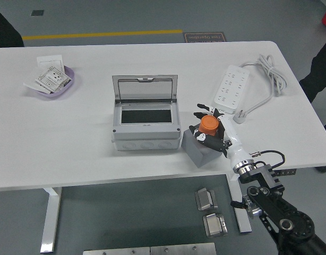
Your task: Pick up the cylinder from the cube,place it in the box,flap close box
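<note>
cylinder (208, 125): orange, atop grey cube (200, 148), lower right of centre
robot hand (211, 129): right, fingers open round cylinder
handling: prob. light, rigid, smooth; hold by sides
box (146, 117): lid up

This place looks like a robotics lab or a test hall in an industrial building. The floor (99, 16) is smooth grey-green with a painted yellow line (99, 35), as in a workshop, and a dark floor mat with print (205, 36) lies beyond the surface. The white surface (73, 138) stands on simple metal legs (50, 218), like a work desk. On it lie a white power strip (230, 87) with its coiled cable (269, 74), a grey electrical enclosure box (146, 119) with an open lid, and a purple bowl (50, 85) with small packets. Metal plates and blocks (209, 210) lie on the floor below. A black robot arm (280, 218) reaches in from the lower right.
</note>
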